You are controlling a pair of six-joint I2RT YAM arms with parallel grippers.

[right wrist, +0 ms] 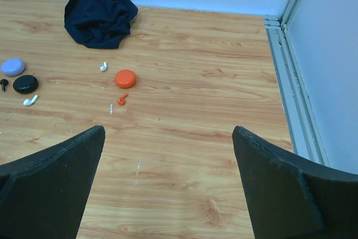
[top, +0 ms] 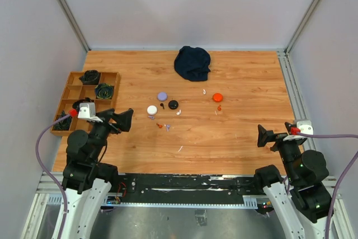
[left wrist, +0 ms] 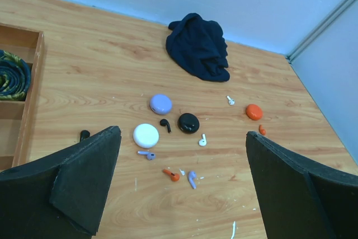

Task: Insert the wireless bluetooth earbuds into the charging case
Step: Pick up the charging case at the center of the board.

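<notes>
Round closed charging cases lie mid-table: purple (left wrist: 160, 103), white (left wrist: 146, 135), black (left wrist: 188, 122) and orange (left wrist: 254, 111). Earbuds are scattered round them: a black one (left wrist: 165, 123), two white ones (left wrist: 202, 140), a purple one (left wrist: 147, 154), an orange one (left wrist: 172, 174) with another purple one (left wrist: 192, 179) beside it, and an orange one (right wrist: 121, 99) next to the orange case (right wrist: 125, 78). My left gripper (top: 124, 120) hangs open, short of the cluster and to its left. My right gripper (top: 267, 137) is open near the table's right front, holding nothing.
A crumpled dark blue cloth (top: 192, 62) lies at the back centre. A wooden compartment tray (top: 71, 90) with rolled fabric stands at the left edge. A metal rail (right wrist: 288, 82) runs along the right side. Small white scraps (top: 180, 149) dot the wood.
</notes>
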